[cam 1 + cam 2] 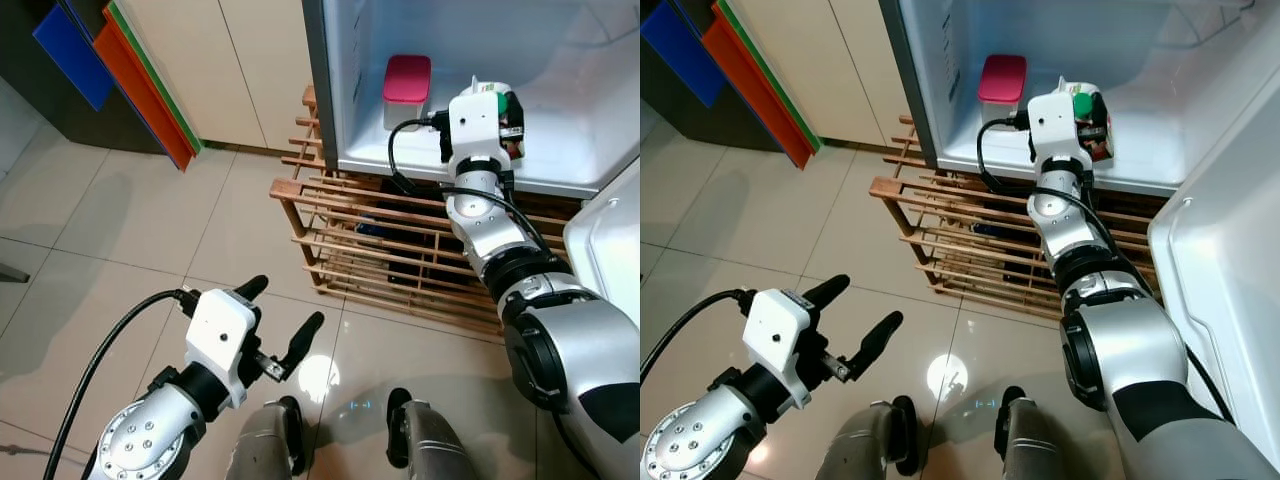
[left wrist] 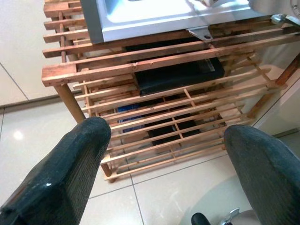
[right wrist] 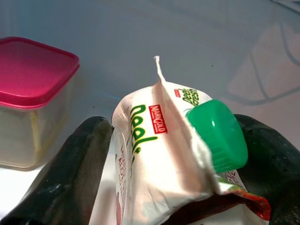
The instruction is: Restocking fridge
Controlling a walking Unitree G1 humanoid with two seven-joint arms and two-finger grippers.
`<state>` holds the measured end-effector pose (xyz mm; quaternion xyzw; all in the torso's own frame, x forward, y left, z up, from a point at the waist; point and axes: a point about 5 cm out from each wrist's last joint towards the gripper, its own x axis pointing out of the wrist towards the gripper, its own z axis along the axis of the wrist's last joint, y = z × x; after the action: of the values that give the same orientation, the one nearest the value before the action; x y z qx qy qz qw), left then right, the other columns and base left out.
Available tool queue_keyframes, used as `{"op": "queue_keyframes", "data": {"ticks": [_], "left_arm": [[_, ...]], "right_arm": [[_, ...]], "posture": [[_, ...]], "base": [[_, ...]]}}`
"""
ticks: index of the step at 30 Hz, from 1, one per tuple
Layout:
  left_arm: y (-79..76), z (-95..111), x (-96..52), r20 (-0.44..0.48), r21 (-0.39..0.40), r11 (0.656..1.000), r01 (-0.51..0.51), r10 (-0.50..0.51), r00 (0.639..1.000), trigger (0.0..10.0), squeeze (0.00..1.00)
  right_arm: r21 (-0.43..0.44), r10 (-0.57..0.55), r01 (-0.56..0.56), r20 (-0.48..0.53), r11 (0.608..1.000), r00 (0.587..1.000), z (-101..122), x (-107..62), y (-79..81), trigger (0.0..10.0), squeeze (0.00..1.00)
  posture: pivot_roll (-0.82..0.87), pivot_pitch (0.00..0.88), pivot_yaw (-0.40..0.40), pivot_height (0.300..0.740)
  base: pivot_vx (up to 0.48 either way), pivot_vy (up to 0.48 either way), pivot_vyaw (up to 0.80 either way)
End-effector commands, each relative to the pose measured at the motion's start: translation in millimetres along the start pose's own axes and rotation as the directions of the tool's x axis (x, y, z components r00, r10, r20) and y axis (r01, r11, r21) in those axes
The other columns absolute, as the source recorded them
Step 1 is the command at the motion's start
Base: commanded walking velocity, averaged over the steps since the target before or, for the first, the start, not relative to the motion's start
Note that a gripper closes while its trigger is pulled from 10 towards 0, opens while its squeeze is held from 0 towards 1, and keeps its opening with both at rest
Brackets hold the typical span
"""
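Note:
My right gripper (image 1: 497, 112) reaches into the open fridge (image 1: 570, 90) and is shut on a white juice carton (image 3: 173, 154) with a green cap (image 3: 219, 135). The carton sits low over the fridge's white floor, a little to the right of a clear tub with a pink lid (image 1: 407, 80). In the right wrist view the black fingers (image 3: 70, 183) press the carton from both sides. My left gripper (image 1: 282, 320) hangs open over the tiled floor, holding nothing.
A wooden slatted rack (image 1: 380, 250) stands under the fridge with dark items on its shelves. The white fridge door (image 1: 605, 250) is open at the right. Coloured boards (image 1: 130, 70) lean on the cabinet at the far left. My feet (image 1: 400, 430) stand on glossy tiles.

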<state>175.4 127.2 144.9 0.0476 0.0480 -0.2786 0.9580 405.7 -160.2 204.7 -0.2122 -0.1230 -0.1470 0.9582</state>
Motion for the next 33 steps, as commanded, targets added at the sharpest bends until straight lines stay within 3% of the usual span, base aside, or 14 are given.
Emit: {"op": "queue_keyframes", "data": {"ticks": [1,15,26,27,30,33], "left_arm": [[-4.1,1,-3.8,-0.009,0.002,1.000,-0.001,0.001,1.000,10.0,0.00],[-4.1,-1,3.1,-0.004,0.005,1.000,-0.019,0.019,1.000,10.0,0.00],[-6.9,-4,9.2,-0.006,-0.005,1.000,-0.018,0.018,1.000,10.0,0.00],[-6.3,-4,11.0,-0.004,-0.004,1.000,-0.019,0.019,1.000,10.0,0.00],[-4.4,-5,14.5,0.003,-0.003,1.000,-0.023,0.023,1.000,10.0,0.00],[-3.0,-4,21.9,0.025,-0.003,1.000,-0.022,0.022,0.999,10.0,0.00]], "right_arm": [[-0.010,0.017,-0.017,-0.031,1.000,0.999,-6,-3.6,4.6,10.0,1.00],[-0.056,-0.063,0.068,0.086,0.996,0.994,17,9.9,-11.0,10.0,1.00],[0.024,-0.051,0.050,0.032,0.998,0.998,13,9.3,-9.9,10.0,1.00],[0.045,-0.051,0.049,0.029,0.998,0.998,13,9.4,-9.5,10.0,0.02],[0.077,-0.059,0.055,0.044,0.995,0.997,16,9.3,-9.0,10.0,0.00],[0.104,-0.074,0.061,0.129,0.993,0.989,27,7.0,-6.2,10.0,0.00]], "posture": [[0.30,0.352,0.118,0.740],[0.29,0.337,0.107,0.740],[0.27,0.326,0.091,0.740],[0.26,0.324,0.089,0.740],[0.24,0.310,0.080,0.740],[0.22,0.287,0.074,0.740]], "base": [[0.000,0.000,0.00],[0.000,0.000,0.00],[0.000,0.000,0.00],[0.000,0.000,0.00],[0.000,0.000,0.00],[0.000,0.000,0.00]]}}
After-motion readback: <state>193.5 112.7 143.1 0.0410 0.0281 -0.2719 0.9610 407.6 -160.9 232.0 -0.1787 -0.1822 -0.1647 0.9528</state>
